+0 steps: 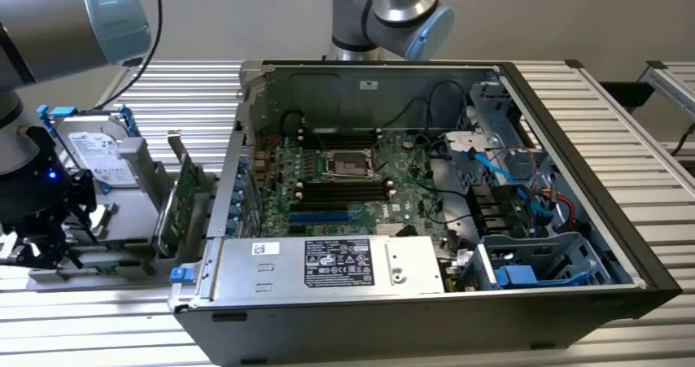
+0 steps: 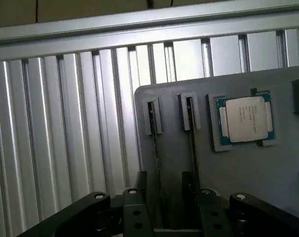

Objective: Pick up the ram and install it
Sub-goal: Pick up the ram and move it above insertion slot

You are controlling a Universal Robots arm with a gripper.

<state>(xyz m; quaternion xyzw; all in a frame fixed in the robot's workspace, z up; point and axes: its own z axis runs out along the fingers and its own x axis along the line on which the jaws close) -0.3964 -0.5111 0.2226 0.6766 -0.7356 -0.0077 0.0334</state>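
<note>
Gripper (image 2: pixel 164 183) is part open and holds nothing. In the wrist view its two dark fingers (image 2: pixel 141 180) straddle the ram (image 2: pixel 156 143), a thin stick seen edge-on, standing in a grooved holder on the grey tray (image 2: pixel 238 173). The ram's long axis runs straight out from the gripper along the gap between the fingers to the holder's end clip, so the flat faces look to be facing the finger pads; closing would pinch it across its thin dimension, by my read. No contact visible; whether the pads are low enough to reach the board I can't tell. A second stick (image 2: pixel 191 143) stands parallel just beside it, on the side towards the CPU (image 2: pixel 247 117), and the nearer finger sits about in line with it, so clearance there looks tight, exact gap unclear. In the exterior view the gripper is in the lower left of the frame, over the tray, with a hard drive (image 1: pixel 96 151) and an upright green expansion card (image 1: pixel 181 200) between it and the open case (image 1: pixel 592 176). The black memory slots (image 1: pixel 343 190) on the motherboard are mid-frame, well apart from the gripper towards the exterior view's right; nothing is seated in them that I can make out.
</note>
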